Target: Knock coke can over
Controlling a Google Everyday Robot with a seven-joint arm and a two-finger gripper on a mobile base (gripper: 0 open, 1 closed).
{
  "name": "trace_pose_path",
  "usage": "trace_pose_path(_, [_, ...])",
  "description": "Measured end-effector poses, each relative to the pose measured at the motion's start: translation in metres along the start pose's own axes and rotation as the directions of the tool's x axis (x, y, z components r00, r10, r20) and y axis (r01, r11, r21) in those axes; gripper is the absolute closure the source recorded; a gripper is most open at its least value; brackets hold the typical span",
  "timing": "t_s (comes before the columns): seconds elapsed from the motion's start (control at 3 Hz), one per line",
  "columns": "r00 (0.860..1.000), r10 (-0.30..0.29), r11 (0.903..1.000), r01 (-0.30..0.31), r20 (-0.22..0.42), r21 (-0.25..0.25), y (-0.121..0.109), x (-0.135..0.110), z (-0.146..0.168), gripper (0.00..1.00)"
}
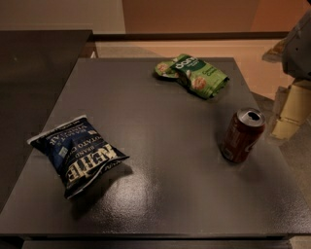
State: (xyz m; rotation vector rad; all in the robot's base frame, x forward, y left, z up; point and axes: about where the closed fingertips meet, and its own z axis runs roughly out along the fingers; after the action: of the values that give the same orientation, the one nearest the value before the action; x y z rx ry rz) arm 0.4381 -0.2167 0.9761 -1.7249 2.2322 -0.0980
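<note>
Near the right edge of the dark grey table (pixel 160 146) the coke can (pixel 242 135) stands on its base, its silver top and open mouth turned up toward the camera; so the knocking over is not yet done, and by my reading nothing of the task is finished beyond having the arm close by. At the far right of the view, past the table's edge and just beside the can, hangs the gripper (pixel 290 113), pale cream and partly cut off by the frame; it is apart from the can, with bare tabletop between them; whether it is open or closed I cannot tell. What is left, as I judge it, is the whole push: bring the gripper in from the right against the can's side, high enough to tip it; the tabletop looks smooth and faintly glossy, so a low push may only skid the can along. A blue chip bag (pixel 75 153) lies near the left edge, well apart from the can; a green snack bag (pixel 192 73) lies near the far edge. Beyond the table runs a pale tan floor (pixel 243 48); a dark strip (pixel 194 36) lines the foot of the wall (pixel 63 14); a darker counter (pixel 39 63) stands to the left.
</note>
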Motion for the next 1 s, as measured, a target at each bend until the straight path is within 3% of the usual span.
trace_pose_path(0.33, [1.0,-0.001,1.0,0.001,0.003,0.001,-0.001,0.0,0.0,0.0])
trace_pose_path(1.0, [0.994,-0.002,0.9978,0.01,0.112,-0.066,-0.013,0.004,0.008,0.0])
